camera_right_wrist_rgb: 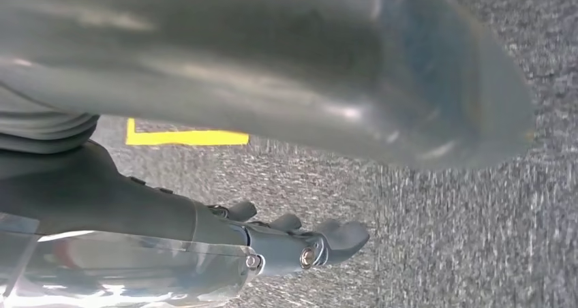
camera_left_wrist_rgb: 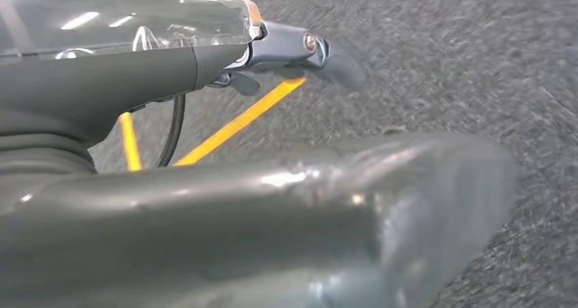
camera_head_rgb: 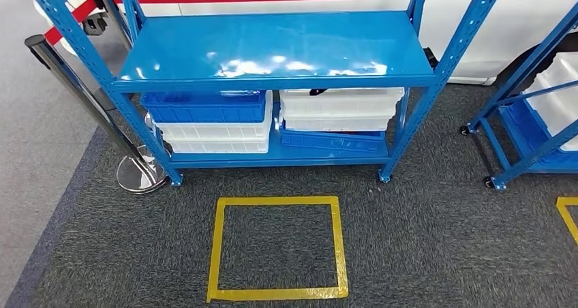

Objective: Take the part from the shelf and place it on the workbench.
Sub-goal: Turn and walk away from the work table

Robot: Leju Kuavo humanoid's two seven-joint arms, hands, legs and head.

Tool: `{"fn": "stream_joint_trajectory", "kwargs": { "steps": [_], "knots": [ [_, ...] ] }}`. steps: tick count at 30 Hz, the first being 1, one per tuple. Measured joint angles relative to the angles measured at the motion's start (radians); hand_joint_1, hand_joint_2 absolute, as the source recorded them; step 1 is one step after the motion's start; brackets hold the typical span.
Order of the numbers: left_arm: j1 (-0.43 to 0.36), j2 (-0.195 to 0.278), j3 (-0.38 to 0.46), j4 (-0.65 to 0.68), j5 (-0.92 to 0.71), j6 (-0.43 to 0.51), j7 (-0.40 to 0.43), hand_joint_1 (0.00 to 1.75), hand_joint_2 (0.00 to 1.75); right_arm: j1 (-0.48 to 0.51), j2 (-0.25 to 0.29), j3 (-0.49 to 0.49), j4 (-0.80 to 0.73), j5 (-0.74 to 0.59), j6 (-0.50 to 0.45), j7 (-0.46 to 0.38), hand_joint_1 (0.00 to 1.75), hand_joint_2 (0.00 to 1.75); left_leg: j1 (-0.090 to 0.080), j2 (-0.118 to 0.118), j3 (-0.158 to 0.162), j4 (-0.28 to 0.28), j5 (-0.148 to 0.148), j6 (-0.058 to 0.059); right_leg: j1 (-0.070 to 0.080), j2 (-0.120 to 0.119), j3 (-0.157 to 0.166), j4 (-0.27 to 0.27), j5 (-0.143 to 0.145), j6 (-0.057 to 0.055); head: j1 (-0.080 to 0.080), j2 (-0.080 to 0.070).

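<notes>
A: Hands? Part?
B: Left hand point(camera_left_wrist_rgb: 300, 49) and right hand point(camera_right_wrist_rgb: 300, 243) hang over carpet, fingers apart, nothing held. The part is likely the dark item point(camera_head_rgb: 317, 91) in the top white bin point(camera_head_rgb: 341, 102), well ahead of both.
A: Risk? Count?
B: Reaching under the shelf point(camera_head_rgb: 272, 49), a hand could strike it. Four white bins, two blue.

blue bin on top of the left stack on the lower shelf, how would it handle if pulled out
The blue bin looks like moulded plastic, so probably stiff and light for its size. It sits on white bins, so it would likely slide rather than tip. Its contents are hidden under the upper shelf, so weight is uncertain.
</notes>
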Motion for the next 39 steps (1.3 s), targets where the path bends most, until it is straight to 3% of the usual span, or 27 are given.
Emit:
{"fn": "stream_joint_trajectory", "kwargs": {
  "steps": [1,3,4,5,7,8,11,14,17,18,20,21,22,24,25,26,28,29,30,31,35,39],
  "knots": [
    [0.000,-0.001,0.001,0.000,0.003,-0.001,0.000,0.00,0.00,-0.001,0.000,0.000,0.000,0.000,0.000,0.000,0.00,0.00,0.003,-0.003,0.021,-0.017,-0.006,0.007,0.000,0.000,-0.017,0.042,0.023,0.005,0.000,0.000],
    [0.000,-0.002,0.003,0.000,0.008,0.000,0.000,0.00,0.00,-0.001,0.000,0.000,-0.001,0.000,0.000,0.001,0.00,0.00,0.006,-0.007,0.071,-0.047,-0.020,0.017,-0.001,0.003,-0.102,0.165,0.046,0.007,0.004,0.000],
    [0.000,-0.002,0.005,0.000,0.010,0.000,0.000,0.00,0.00,-0.001,0.000,0.000,-0.001,0.000,0.000,0.001,0.00,0.00,0.005,-0.007,0.094,-0.058,-0.030,0.020,0.000,0.005,-0.155,0.221,0.033,0.006,0.006,0.000],
    [0.000,-0.002,0.007,0.000,0.013,0.001,0.000,0.00,0.00,0.000,0.000,0.000,-0.001,0.001,0.000,0.001,0.00,0.00,0.004,-0.008,0.116,-0.066,-0.043,0.021,0.001,0.005,-0.203,0.257,0.000,0.007,0.007,0.000],
    [0.001,-0.002,0.010,0.000,0.016,0.002,0.001,0.00,0.00,0.004,0.000,-0.001,0.000,0.002,0.000,0.001,0.00,0.00,0.003,-0.014,0.165,-0.078,-0.073,0.020,0.002,0.005,-0.269,0.263,-0.076,0.010,0.009,0.000],
    [0.001,-0.002,0.011,0.000,0.016,0.003,0.001,0.00,0.00,0.008,0.000,-0.001,0.000,0.002,0.000,0.001,0.00,0.00,0.003,-0.018,0.192,-0.082,-0.091,0.019,0.003,0.005,-0.289,0.236,-0.092,0.009,0.010,0.000],
    [0.002,-0.002,0.012,0.000,0.017,0.003,0.001,0.00,0.00,0.018,0.000,-0.001,0.001,0.002,0.000,0.000,0.00,0.00,0.002,-0.023,0.251,-0.090,-0.133,0.016,0.008,0.005,-0.312,0.134,-0.032,0.001,0.014,0.000],
    [0.002,-0.002,0.012,0.000,0.017,0.003,0.001,0.00,0.00,0.020,0.000,-0.002,0.001,0.002,0.000,0.000,0.00,0.00,0.002,-0.023,0.258,-0.091,-0.139,0.016,0.010,0.005,-0.314,0.114,0.000,-0.001,0.015,0.000],
    [0.003,-0.003,0.013,0.001,0.019,0.004,0.002,0.00,0.00,0.026,-0.002,-0.005,0.004,0.002,0.000,-0.001,0.00,0.00,0.000,-0.025,0.298,-0.093,-0.178,0.005,0.017,0.007,-0.315,0.050,0.178,-0.013,0.018,0.000],
    [0.000,-0.004,0.014,0.001,0.020,0.010,0.004,0.00,0.00,0.022,-0.002,-0.006,0.005,0.003,0.002,-0.002,0.00,0.00,0.000,-0.024,0.291,-0.044,-0.167,-0.005,0.018,0.008,-0.297,0.028,0.216,-0.024,0.018,0.000],
    [-0.007,-0.003,0.014,0.001,0.020,0.023,0.008,0.00,0.00,0.009,-0.002,-0.007,0.004,0.003,0.005,-0.004,0.00,0.00,0.005,-0.019,0.217,0.107,-0.138,-0.027,0.014,0.011,-0.243,0.013,0.181,-0.044,0.013,0.000],
    [-0.010,-0.003,0.014,0.001,0.019,0.028,0.010,0.00,0.00,0.004,-0.002,-0.008,0.003,0.003,0.008,-0.004,0.00,0.00,0.009,-0.015,0.153,0.198,-0.139,-0.036,0.011,0.012,-0.212,-0.004,0.163,-0.050,0.013,0.000],
    [-0.009,-0.003,0.014,0.001,0.018,0.027,0.010,0.00,0.00,0.004,-0.002,-0.010,0.003,0.003,0.012,-0.005,0.00,0.00,0.013,-0.013,0.108,0.234,-0.181,-0.042,0.009,0.012,-0.189,-0.013,0.150,-0.049,0.012,0.000],
    [-0.009,-0.003,0.014,0.001,0.017,0.021,0.011,0.00,0.00,0.004,-0.002,-0.013,0.003,0.003,0.026,-0.006,0.00,0.00,0.020,-0.010,0.044,0.241,-0.270,-0.052,0.004,0.013,-0.144,-0.021,0.122,-0.043,0.012,0.000],
    [-0.009,-0.002,0.014,0.001,0.017,0.020,0.011,0.00,0.00,0.004,-0.001,-0.014,0.003,0.002,0.033,-0.007,0.00,0.00,0.022,-0.010,0.024,0.217,-0.281,-0.056,0.001,0.014,-0.123,-0.022,0.107,-0.039,0.011,0.000],
    [-0.009,-0.002,0.014,0.001,0.017,0.018,0.011,0.00,0.44,0.004,-0.001,-0.015,0.003,0.001,0.040,-0.008,0.00,0.44,0.024,-0.009,0.011,0.176,-0.253,-0.060,-0.002,0.015,-0.104,-0.022,0.093,-0.035,0.011,0.000],
    [-0.008,-0.002,0.014,0.001,0.016,0.018,0.011,0.00,1.31,0.005,0.000,-0.016,0.004,-0.003,0.050,-0.008,0.00,1.31,0.027,-0.006,-0.005,0.070,-0.103,-0.062,-0.006,0.018,-0.075,-0.019,0.066,-0.024,0.009,0.000],
    [-0.008,-0.002,0.014,0.001,0.016,0.018,0.013,0.00,1.75,0.004,0.000,-0.017,0.004,-0.004,0.053,-0.008,0.00,1.75,0.027,-0.004,-0.011,0.034,-0.038,-0.057,-0.005,0.020,-0.066,-0.017,0.053,-0.017,0.007,0.000],
    [-0.008,-0.002,0.014,0.001,0.016,0.018,0.015,0.00,1.75,0.003,0.000,-0.018,0.004,-0.003,0.055,-0.007,0.00,1.75,0.026,-0.003,-0.014,0.015,0.005,-0.049,-0.004,0.021,-0.061,-0.015,0.043,-0.009,0.006,0.000],
    [-0.008,-0.003,0.014,0.001,0.015,0.018,0.017,0.00,1.75,0.002,0.000,-0.019,0.004,-0.002,0.056,-0.007,0.00,1.75,0.025,-0.003,-0.017,0.011,0.016,-0.043,-0.002,0.022,-0.057,-0.012,0.034,-0.006,0.005,0.000],
    [-0.008,-0.003,0.014,0.002,0.007,0.020,0.019,0.00,1.75,0.002,0.000,-0.021,0.004,0.001,0.060,-0.011,0.00,1.75,0.024,-0.010,-0.012,0.010,0.018,-0.031,-0.002,0.018,-0.048,-0.023,0.029,-0.019,0.005,0.000],
    [-0.008,-0.003,0.013,0.002,0.004,0.021,0.023,0.00,1.75,0.000,0.001,-0.023,0.004,0.001,0.067,-0.023,0.00,1.75,0.022,-0.011,-0.009,0.008,0.008,-0.018,-0.002,0.016,-0.033,-0.048,0.025,-0.011,0.005,0.000]
  ]
}}
